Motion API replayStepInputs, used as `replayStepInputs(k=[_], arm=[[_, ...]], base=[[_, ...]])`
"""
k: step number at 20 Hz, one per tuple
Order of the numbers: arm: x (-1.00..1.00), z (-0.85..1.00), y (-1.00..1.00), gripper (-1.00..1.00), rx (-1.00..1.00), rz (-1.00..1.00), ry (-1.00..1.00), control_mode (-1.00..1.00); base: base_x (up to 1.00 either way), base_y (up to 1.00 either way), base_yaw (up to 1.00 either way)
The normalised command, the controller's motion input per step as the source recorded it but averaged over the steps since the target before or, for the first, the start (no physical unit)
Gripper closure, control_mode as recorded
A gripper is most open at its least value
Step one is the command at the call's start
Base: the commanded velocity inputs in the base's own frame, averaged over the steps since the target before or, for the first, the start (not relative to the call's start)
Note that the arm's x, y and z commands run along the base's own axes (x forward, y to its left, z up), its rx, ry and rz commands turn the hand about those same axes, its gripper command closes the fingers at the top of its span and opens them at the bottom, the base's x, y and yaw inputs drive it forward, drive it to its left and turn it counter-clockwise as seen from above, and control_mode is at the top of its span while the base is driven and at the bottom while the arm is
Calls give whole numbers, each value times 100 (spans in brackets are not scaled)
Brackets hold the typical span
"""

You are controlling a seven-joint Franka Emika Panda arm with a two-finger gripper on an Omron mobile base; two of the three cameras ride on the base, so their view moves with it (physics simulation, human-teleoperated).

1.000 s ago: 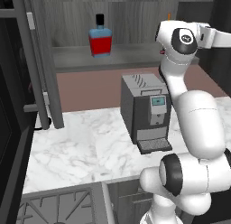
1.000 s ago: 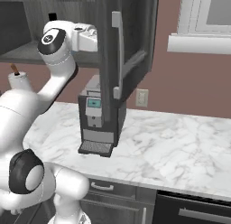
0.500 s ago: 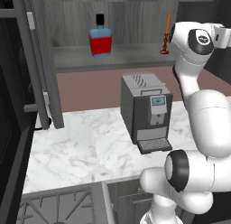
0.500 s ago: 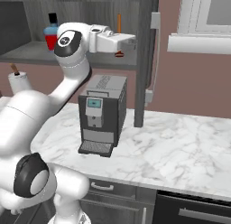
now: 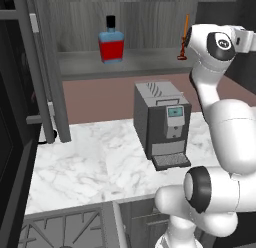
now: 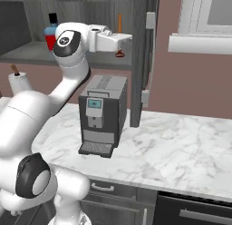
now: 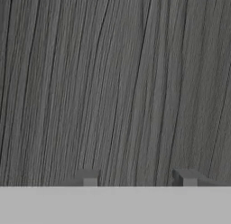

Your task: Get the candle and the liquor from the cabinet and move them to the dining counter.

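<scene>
Red-bodied squarish liquor bottle (image 5: 111, 42) with a blue band and black cap stands upper centre on the dark grey wood-grain cabinet (image 5: 100, 67) shelf; the thin orange candle (image 5: 184, 38) stands at upper right, beside the white arm. Below, a grey coffee machine (image 5: 161, 124) sits on the marble countertop (image 5: 85, 162).

From the right base view, the gripper (image 6: 126, 37) reaches just before the candle (image 6: 119, 34), the bottle (image 6: 51, 32) upper left.

Through the hand view, the gripper (image 7: 137, 179) tips stand apart against wood grain.

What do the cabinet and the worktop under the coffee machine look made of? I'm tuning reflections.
Cabinet: dark grey wood or wood-look panel, matte; fine vertical grain lines. Worktop: white marble or marble-look stone, fairly smooth with soft sheen; grey veins.
</scene>
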Motion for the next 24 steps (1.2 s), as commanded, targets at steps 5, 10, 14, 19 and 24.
replayStepInputs(k=[5, 10, 14, 19, 24], arm=[[-4, 0, 15, -100, 0, 17, 0, -100], [-12, 1, 41, -100, 2, 25, 3, -100], [-18, 0, 42, -100, 4, 30, 4, -100], [-6, 2, 47, -100, 5, 33, 8, -100], [-9, 5, 46, -100, 4, 33, 12, -100]], base=[[0, 0, 0], [0, 0, 0], [0, 0, 0], [0, 0, 0], [0, 0, 0]])
